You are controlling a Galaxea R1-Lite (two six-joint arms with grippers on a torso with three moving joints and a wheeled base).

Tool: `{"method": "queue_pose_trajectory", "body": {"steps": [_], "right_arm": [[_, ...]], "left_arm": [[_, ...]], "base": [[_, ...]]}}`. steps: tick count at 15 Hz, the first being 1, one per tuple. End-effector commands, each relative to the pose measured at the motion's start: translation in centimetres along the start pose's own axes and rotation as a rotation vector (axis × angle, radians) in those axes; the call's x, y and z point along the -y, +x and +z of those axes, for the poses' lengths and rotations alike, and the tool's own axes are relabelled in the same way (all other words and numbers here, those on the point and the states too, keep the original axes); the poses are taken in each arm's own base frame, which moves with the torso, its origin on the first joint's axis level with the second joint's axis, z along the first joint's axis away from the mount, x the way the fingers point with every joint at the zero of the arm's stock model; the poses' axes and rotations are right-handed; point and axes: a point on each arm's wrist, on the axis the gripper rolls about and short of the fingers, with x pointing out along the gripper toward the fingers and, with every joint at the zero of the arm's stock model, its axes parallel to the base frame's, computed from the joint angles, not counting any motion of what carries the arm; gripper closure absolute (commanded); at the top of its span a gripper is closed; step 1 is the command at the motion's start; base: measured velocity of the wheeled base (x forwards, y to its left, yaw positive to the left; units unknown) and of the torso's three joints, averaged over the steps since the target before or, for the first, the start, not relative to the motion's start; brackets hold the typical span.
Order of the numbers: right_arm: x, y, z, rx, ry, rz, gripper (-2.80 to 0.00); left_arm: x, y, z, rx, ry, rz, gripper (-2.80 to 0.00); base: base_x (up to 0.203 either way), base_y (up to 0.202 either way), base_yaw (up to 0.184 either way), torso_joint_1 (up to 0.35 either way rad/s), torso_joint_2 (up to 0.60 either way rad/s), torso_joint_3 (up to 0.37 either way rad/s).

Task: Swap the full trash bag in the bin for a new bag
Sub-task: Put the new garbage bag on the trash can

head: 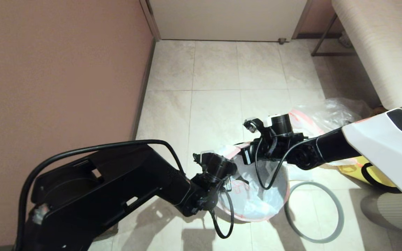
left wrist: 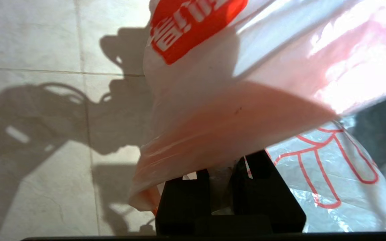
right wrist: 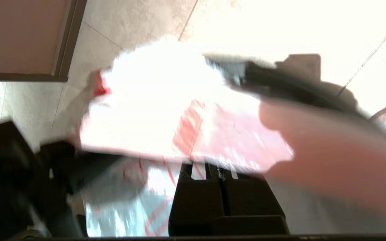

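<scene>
The new bag (head: 257,198), translucent white with red drawing and an orange-red hem, is spread over the bin's mouth. The bin is almost wholly hidden under it; its grey wall (left wrist: 384,124) shows through the film. My left gripper (left wrist: 224,167) is shut on the hem (left wrist: 213,134) at the near-left side. My right gripper (right wrist: 218,169) is shut on the hem at the far side, seen as (head: 245,153) in the head view. The full trash bag (head: 330,111) lies crumpled on the floor behind my right arm.
The grey ring rim (head: 314,212) lies flat on the floor, right of the bin. A yellow tote (head: 359,169) sits under my right arm. A pink wall (head: 58,69) stands to the left, and a bench (head: 379,45) at the far right.
</scene>
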Motion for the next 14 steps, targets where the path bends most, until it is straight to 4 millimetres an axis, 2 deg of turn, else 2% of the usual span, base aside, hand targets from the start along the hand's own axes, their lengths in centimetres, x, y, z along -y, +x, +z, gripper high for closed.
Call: {"method": "queue_pose_trajectory", "body": {"steps": [1,6,8,12,14], "right_arm": [[0.2,0.1,0.6,0.014,-0.003,-0.002,0.0],[0.3,-0.1,2.1,0.057,-0.014,-0.013,0.0],[0.4,0.2,2.0,0.036,0.014,-0.016,0.0],[1.8,1.5,1.3,0.023,0.028,-0.054,0.0],[3.0,1.9,1.7,0.034,0.035,-0.078,0.0]], "left_arm": [[0.1,-0.2,0.0,0.003,-0.002,-0.004,0.0],[0.6,-0.6,-0.6,0.005,0.009,-0.022,0.0],[0.6,-0.6,-0.7,0.019,0.028,-0.032,0.0],[0.6,-0.7,-0.7,0.03,0.03,-0.038,0.0],[0.6,-0.7,-0.7,0.037,0.026,-0.043,0.0]], "base": [[0.0,0.0,0.0,0.0,0.0,0.0],[0.0,0.0,0.0,0.0,0.0,0.0],[0.0,0.0,0.0,0.0,0.0,0.0],[0.0,0.0,0.0,0.0,0.0,0.0],[0.0,0.0,0.0,0.0,0.0,0.0]]}}
